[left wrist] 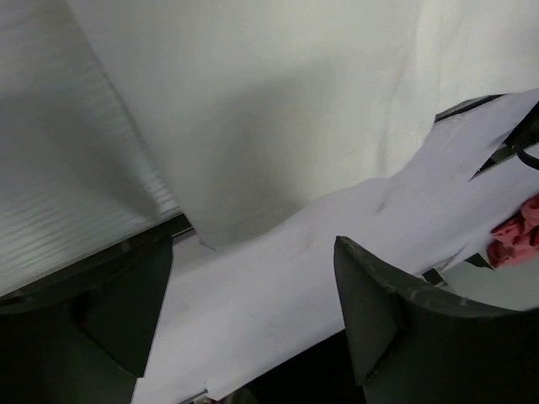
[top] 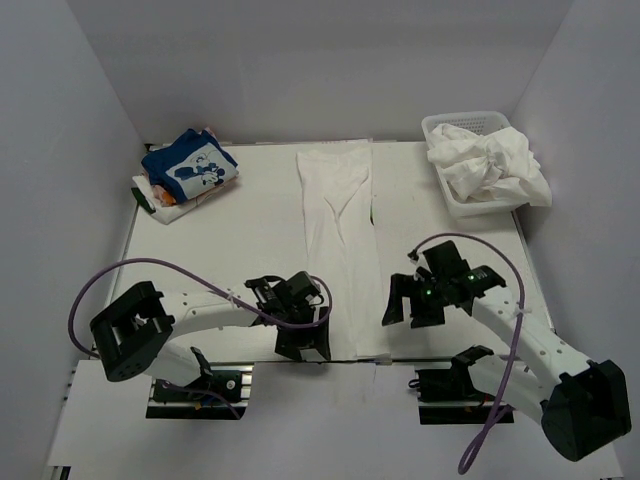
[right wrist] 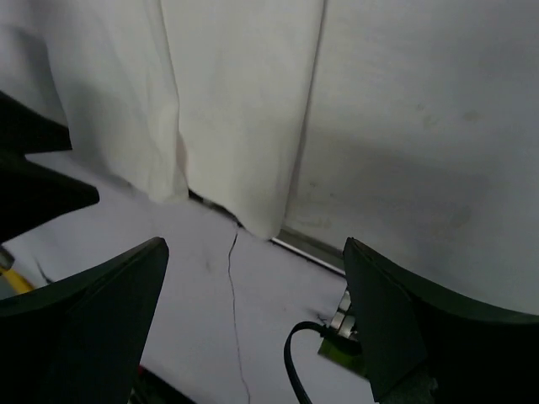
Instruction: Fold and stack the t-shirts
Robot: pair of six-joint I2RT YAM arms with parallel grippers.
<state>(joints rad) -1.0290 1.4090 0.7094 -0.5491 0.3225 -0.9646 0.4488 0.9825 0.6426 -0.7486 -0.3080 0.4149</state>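
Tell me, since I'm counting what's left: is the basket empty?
No, crumpled white t-shirts fill the white mesh basket at the far right.

The long t-shirt [top: 338, 240] lies down the middle of the table [top: 240, 240], running from the far edge to the near edge. A pile of folded t-shirts [top: 187, 170] sits in the far left corner, one on top of another. The basket [top: 462, 124] stands in the far right corner with crumpled t-shirts [top: 492, 165] in it, spilling over its right side. The left gripper [top: 303, 345] is at the left of the long t-shirt's near end. The right gripper [top: 405, 312] is near the right of it.
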